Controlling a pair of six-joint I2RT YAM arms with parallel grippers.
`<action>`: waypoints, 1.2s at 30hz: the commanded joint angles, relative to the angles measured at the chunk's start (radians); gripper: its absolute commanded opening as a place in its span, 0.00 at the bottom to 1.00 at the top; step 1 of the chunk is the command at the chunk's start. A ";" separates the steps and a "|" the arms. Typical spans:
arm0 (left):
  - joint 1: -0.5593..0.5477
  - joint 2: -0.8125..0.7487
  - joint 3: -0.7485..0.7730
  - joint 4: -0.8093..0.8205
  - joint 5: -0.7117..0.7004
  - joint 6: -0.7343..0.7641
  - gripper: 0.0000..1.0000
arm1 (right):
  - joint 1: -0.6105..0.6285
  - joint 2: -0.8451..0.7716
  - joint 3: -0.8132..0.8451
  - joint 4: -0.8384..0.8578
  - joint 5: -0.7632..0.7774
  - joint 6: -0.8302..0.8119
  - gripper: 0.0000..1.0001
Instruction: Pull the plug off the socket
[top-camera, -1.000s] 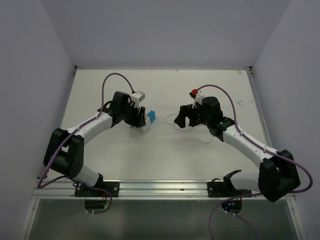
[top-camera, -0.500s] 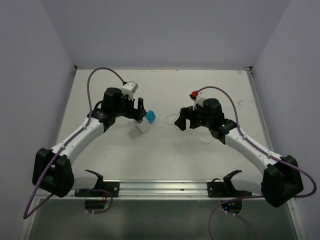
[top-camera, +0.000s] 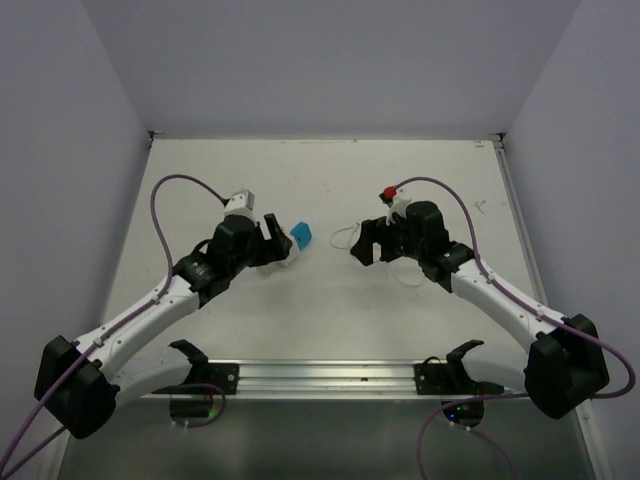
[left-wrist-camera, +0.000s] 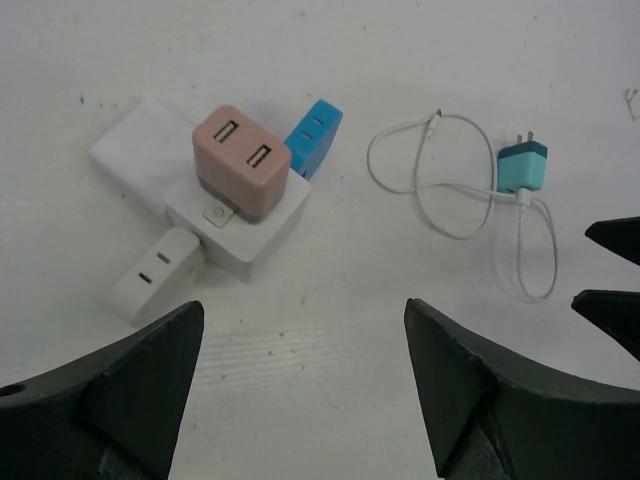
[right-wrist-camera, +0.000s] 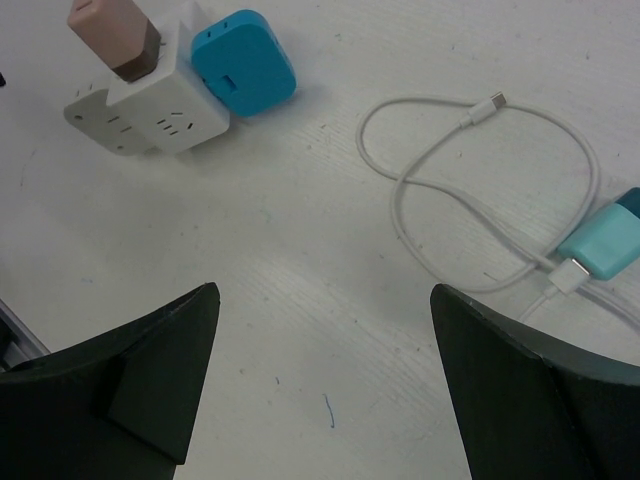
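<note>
My left gripper (left-wrist-camera: 300, 330) has its jaws spread, and the socket (left-wrist-camera: 265, 225) sits just ahead, slightly left, with a pink USB charger (left-wrist-camera: 240, 160) poking up from what I think is its top. The right gripper (right-wrist-camera: 322, 300), also spread, is farther off.

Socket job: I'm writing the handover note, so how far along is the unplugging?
Done, apparently: a corded teal charger lies loose, apart from the socket. In hand: nothing; the left claw and right claw both hover open and empty. Left, possibly: a pink plug sits on top of the socket, with a blue plug and a small white plug against its sides; whether those must come off, I cannot tell.
</note>
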 joint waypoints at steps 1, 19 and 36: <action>-0.147 0.037 0.033 -0.103 -0.350 -0.295 0.84 | 0.008 -0.028 -0.010 -0.003 0.031 -0.001 0.91; -0.371 0.531 0.377 -0.480 -0.724 -0.744 0.86 | 0.006 -0.112 -0.079 0.029 0.036 0.011 0.91; -0.322 0.719 0.500 -0.507 -0.745 -0.792 0.84 | 0.006 -0.135 -0.111 0.057 0.018 0.002 0.91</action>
